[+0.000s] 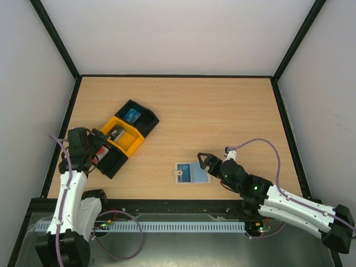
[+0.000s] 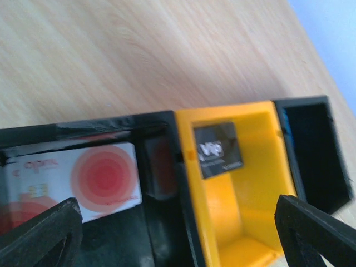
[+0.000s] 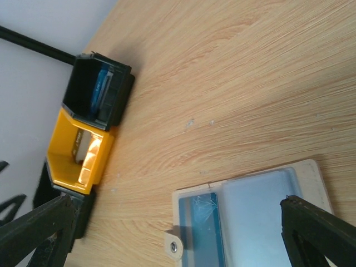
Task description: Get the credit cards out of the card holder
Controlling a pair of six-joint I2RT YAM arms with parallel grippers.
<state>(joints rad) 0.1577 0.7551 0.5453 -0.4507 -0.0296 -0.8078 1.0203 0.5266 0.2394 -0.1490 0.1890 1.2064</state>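
Observation:
The card holder point(image 1: 192, 173) lies flat near the table's front edge, pale blue with a beige tab point(image 3: 173, 245); a blue card point(image 3: 203, 222) shows through its window. My right gripper point(image 1: 206, 163) hovers open over its right end, fingers point(image 3: 320, 233) spread wide and apart from it. My left gripper point(image 1: 103, 147) is open above the near black compartment of the tray point(image 1: 114, 161). A credit card point(image 2: 83, 178), white with red circles, lies loose in that compartment, below and ahead of the left finger. A black card point(image 2: 218, 149) leans in the yellow compartment.
The tray row point(image 1: 127, 133) runs diagonally at the left: black, yellow point(image 2: 245, 222), then black point(image 2: 311, 150), the far one holding a bright blue item point(image 1: 132, 115). Black frame rails border the table edges point(image 1: 72, 105).

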